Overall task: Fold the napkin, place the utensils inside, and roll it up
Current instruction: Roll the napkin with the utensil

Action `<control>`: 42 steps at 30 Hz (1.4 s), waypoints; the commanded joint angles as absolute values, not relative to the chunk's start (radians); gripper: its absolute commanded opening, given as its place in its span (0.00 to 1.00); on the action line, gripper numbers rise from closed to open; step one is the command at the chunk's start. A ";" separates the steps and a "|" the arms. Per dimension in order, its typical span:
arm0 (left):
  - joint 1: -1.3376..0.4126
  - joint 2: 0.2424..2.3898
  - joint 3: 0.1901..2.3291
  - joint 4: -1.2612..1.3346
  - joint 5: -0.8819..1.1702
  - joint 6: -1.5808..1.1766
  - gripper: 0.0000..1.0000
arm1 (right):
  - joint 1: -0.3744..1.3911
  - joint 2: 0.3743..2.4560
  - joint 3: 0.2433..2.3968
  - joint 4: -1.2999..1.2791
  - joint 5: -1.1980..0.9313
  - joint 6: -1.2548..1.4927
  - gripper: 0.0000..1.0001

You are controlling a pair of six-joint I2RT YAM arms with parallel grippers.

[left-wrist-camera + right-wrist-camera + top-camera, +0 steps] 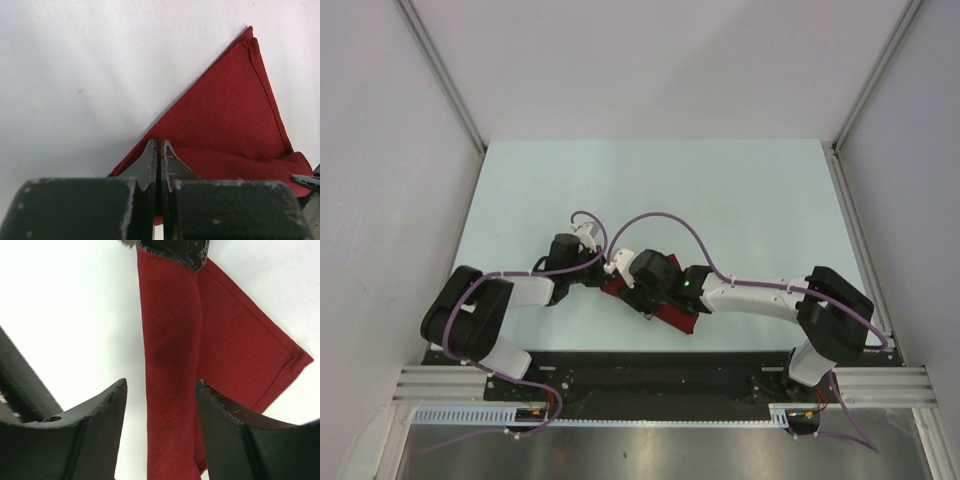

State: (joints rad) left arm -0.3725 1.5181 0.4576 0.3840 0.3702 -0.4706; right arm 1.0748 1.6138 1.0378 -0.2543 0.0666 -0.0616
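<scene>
The dark red napkin point(675, 318) lies near the table's front edge, mostly under both wrists. In the left wrist view it point(230, 115) is a folded triangle with a rolled edge along its near side. In the right wrist view the roll point(170, 365) runs straight away, with a flat corner to the right. My left gripper point(609, 279) point(159, 145) is shut, its tips at the napkin's near edge. My right gripper point(636, 296) point(160, 385) is open, one finger on each side of the roll. The knife is hidden.
The pale table point(650, 190) stretches back to grey walls on three sides. The two wrists are close together over the napkin. My left gripper's tip point(172, 250) shows at the roll's far end, and a right fingertip point(305, 182) shows at the left wrist view's edge.
</scene>
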 commanded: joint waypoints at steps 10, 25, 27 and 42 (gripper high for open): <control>-0.371 1.539 0.485 0.374 0.397 -0.472 0.00 | 1.131 1.680 1.016 -0.193 0.209 -0.150 0.53; -0.371 1.499 0.474 0.382 0.391 -0.462 0.20 | 1.014 1.750 1.025 -0.207 0.009 -0.094 0.16; -0.371 1.477 0.466 0.385 0.384 -0.460 0.32 | 0.980 1.755 1.020 -0.207 -0.015 -0.089 0.16; -0.371 1.390 0.443 0.314 0.259 -0.430 0.73 | 0.871 1.858 1.028 -0.192 -0.077 -0.087 0.15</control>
